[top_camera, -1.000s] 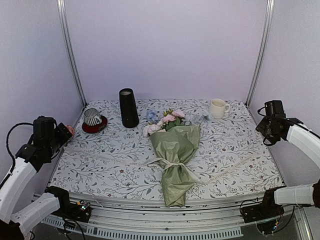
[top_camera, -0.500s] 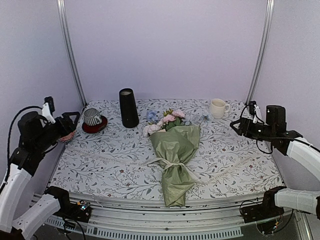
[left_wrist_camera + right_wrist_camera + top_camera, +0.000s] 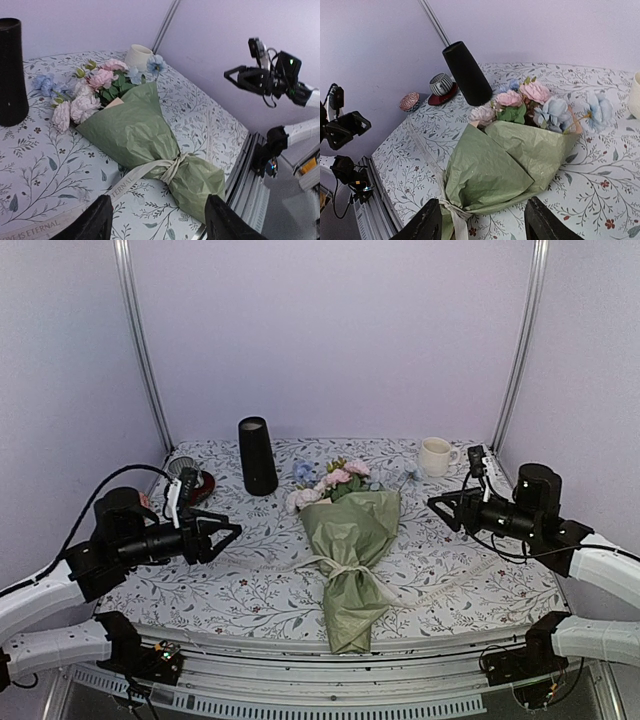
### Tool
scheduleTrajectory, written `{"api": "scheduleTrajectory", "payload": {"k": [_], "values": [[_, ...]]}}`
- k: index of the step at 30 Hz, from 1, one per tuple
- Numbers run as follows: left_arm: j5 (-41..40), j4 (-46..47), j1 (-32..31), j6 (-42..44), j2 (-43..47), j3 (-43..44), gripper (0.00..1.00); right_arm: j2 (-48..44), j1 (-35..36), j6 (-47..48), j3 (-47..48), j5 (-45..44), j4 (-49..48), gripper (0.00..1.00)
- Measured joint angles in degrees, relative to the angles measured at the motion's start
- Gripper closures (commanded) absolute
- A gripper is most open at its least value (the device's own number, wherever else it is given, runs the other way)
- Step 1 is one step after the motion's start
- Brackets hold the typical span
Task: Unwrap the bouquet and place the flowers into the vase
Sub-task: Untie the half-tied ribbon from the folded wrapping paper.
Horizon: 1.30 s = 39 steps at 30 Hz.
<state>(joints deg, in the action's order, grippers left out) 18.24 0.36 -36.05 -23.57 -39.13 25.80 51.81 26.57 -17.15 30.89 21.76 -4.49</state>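
Lying wrapped and ribbon-tied mid-tabletop, the bouquet sits between the left gripper and right gripper, both parted and empty, the vase upright behind it.

Bouquet is laid mid tabletop, blooms toward the rear, wrapped end at the near edge. Vase is stood behind-left of it, cup further left, mug rear right.

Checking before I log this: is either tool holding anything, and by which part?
Nothing is held: the left tool and the right tool hang open, clear of the bouquet.
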Motion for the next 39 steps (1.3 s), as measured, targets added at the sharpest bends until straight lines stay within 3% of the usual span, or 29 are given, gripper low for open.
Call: {"api": "scheduleTrajectory", "payload": {"k": [3,7,11,19,21,30,39], "values": [[-0.85,2.89,-4.02,1.64,-2.97,-1.7,0.46,-0.24,0.0,1.6,0.07,1.88,-2.45,0.53],[-1.18,6.32,-8.17,4.22,-7.58,-2.49,0.48,7.28,0.07,4.17,3.15,8.26,-4.15,0.63],[-2.27,8.96,-12.35,7.39,-11.43,-2.45,0.49,16.2,0.96,5.88,5.2,11.54,-5.25,0.65],[-6.8,9.49,-14.25,11.21,-22.51,3.23,0.62,26.14,6.51,8.85,5.31,13.25,-10.58,0.74],[-6.88,9.25,-14.27,12.24,-26.01,6.38,0.7,28.61,7.74,9.6,5.35,13.77,-11.65,0.75],[2.32,18.56,-14.6,15.61,-35.95,4.85,0.72,36.52,13.79,13.84,5.11,14.88,-17.0,0.76],[4.57,21.55,-16.68,18.1,-46.42,9.11,0.81,41.72,16.61,17.03,7.45,12.24,-16.92,0.77]]}}
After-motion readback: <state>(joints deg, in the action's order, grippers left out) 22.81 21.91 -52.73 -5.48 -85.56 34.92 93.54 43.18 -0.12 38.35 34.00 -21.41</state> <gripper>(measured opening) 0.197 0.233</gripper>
